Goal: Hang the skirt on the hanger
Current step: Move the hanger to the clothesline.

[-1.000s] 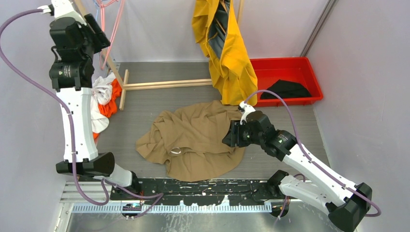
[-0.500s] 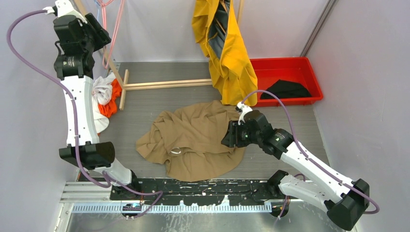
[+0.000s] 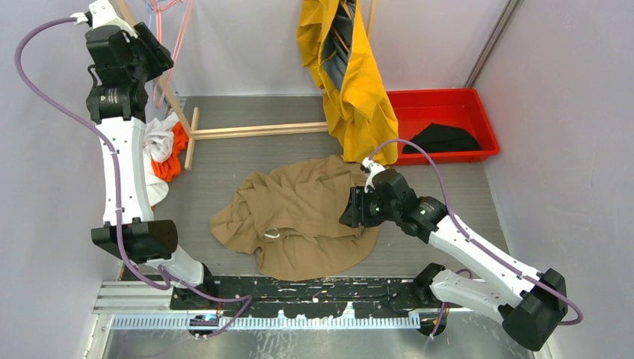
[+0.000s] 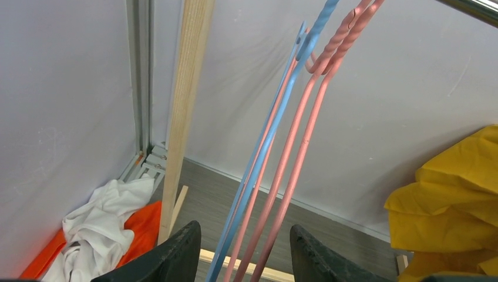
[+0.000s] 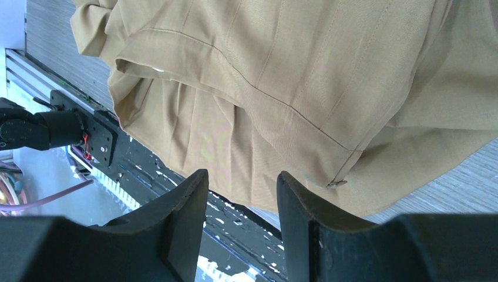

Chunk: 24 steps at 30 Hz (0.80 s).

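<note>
The tan skirt point(image 3: 299, 213) lies crumpled on the grey floor; its seams and zip pull point(image 5: 336, 184) fill the right wrist view. My right gripper point(image 3: 350, 212) hovers open over the skirt's right edge, its fingers point(image 5: 188, 223) holding nothing. At the back left, a blue hanger point(image 4: 264, 141) and pink hangers point(image 4: 305, 135) hang from a rail. My left gripper point(image 4: 244, 249) is raised there and open. The hanger rods pass between its fingers point(image 4: 176, 255) without being pinched. Pink hangers point(image 3: 170, 45) also show beside the left wrist in the top view.
A yellow garment point(image 3: 351, 75) hangs on a wooden rack point(image 3: 254, 131) at the back. A red bin point(image 3: 478, 105) with a black cloth point(image 3: 442, 138) stands at the back right. White and orange clothes point(image 3: 161, 149) lie at the left wall.
The left arm has lowered and shifted slightly towards the hangers, its jaws narrowing a little. The right gripper has crept left over the skirt's edge.
</note>
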Tool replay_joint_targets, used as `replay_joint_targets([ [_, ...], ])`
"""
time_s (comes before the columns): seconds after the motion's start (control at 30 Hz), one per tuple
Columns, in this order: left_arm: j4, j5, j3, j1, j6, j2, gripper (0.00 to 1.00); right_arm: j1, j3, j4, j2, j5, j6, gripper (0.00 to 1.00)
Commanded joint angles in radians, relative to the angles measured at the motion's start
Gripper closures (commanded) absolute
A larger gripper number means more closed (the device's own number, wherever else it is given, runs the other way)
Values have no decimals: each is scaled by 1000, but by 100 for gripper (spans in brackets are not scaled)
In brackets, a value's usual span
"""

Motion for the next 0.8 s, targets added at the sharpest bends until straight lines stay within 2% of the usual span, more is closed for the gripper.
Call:
replay_joint_targets([
  [0.0, 68, 3, -20, 7, 1, -87, 43, 5, 5, 51, 4, -20, -17, 48],
  [0.17, 63, 19, -43, 16, -18, -124, 43, 5, -4, 65, 15, -27, -15, 48],
  [0.37, 65, 107, -71, 17, -30, -180, 46, 6, -16, 79, 26, -35, -15, 48],
  [0.57, -23, 202, -8, 17, -30, -154, 49, 5, -38, 102, 32, -47, -9, 49],
  [0.77, -66, 195, -55, 17, -19, -158, 51, 5, -52, 119, 34, -53, -3, 48],
])
